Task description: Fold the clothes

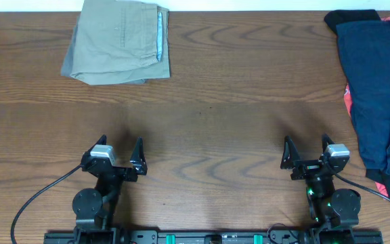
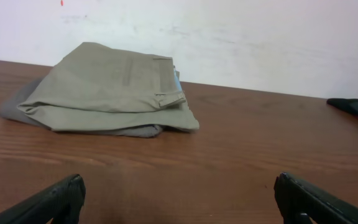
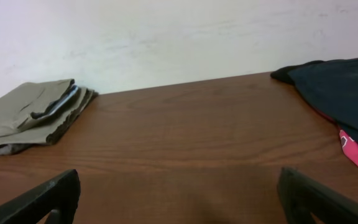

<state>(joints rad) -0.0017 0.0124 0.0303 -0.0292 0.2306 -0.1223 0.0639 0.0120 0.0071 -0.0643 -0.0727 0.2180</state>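
Observation:
The pale khaki-green shorts [image 1: 119,39] lie folded in a neat stack at the far left of the table, a light bluish waistband showing on the right edge. They also show in the left wrist view [image 2: 107,90] and the right wrist view [image 3: 30,115]. A darker grey piece [image 2: 14,107] peeks out under them. A pile of navy, black and red garments [image 1: 378,88] lies unfolded at the right edge, also in the right wrist view [image 3: 344,93]. My left gripper [image 1: 118,150] and right gripper [image 1: 305,150] are open and empty near the front edge, the right one close to the navy pile.
The wooden table [image 1: 208,102] spans the view, bare between the two clothing piles. A white wall [image 2: 229,37] stands behind the far edge. Black cables [image 1: 39,196] run from the grippers' wrists toward the front.

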